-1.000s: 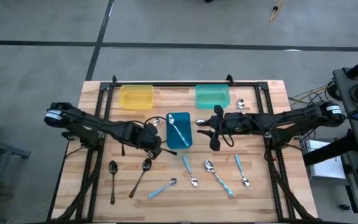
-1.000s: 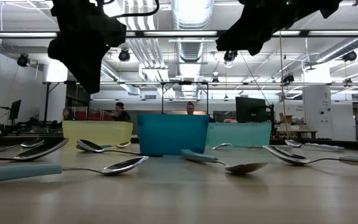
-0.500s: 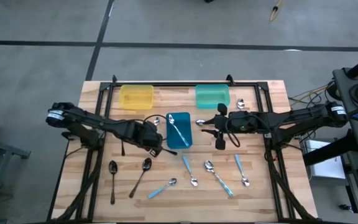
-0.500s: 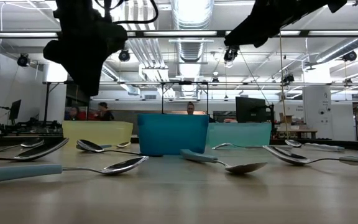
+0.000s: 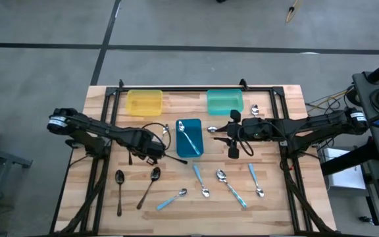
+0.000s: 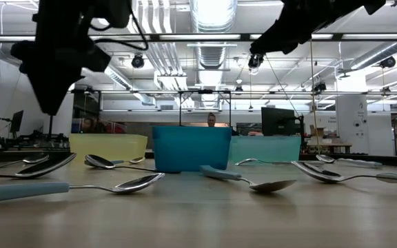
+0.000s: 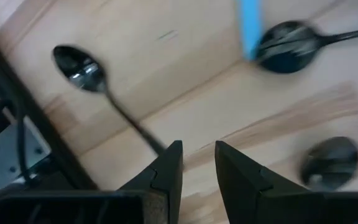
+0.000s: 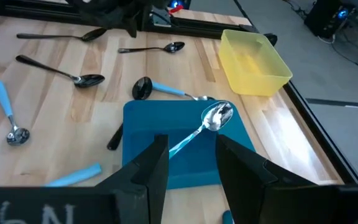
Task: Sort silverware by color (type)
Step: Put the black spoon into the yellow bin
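High view lets you count three trays on the wooden table [image 5: 288, 99]: one yellow tray [image 5: 143, 103], one teal tray [image 5: 224, 101] and one blue tray [image 5: 189, 149]. The yellow and teal ones sit at the back, and the blue one sits between the two arms. You can see one spoon in the blue tray [image 5: 186, 135], and it has a light blue handle. At the front of the table you can count four more blue-handled spoons [image 5: 232, 188] lying loose, all well apart from the trays. Two dark spoons [image 5: 119, 191] lie side by side at the front left. One small silver spoon [image 5: 255, 109] lies just beside the teal tray. More spoons are near the arms, but they are too small for you to count for sure. Your left gripper [image 5: 151, 149] is up over the table, just left of the blue tray. Its wrist view shows the two fingers a little bit apart, with bare wood in the gap and nothing held. That view shows three dark spoon bowls on the wood below. Your right gripper [image 8: 188, 146] hangs on the other side of the blue tray. Its fingers are apart too, and they hold nothing.
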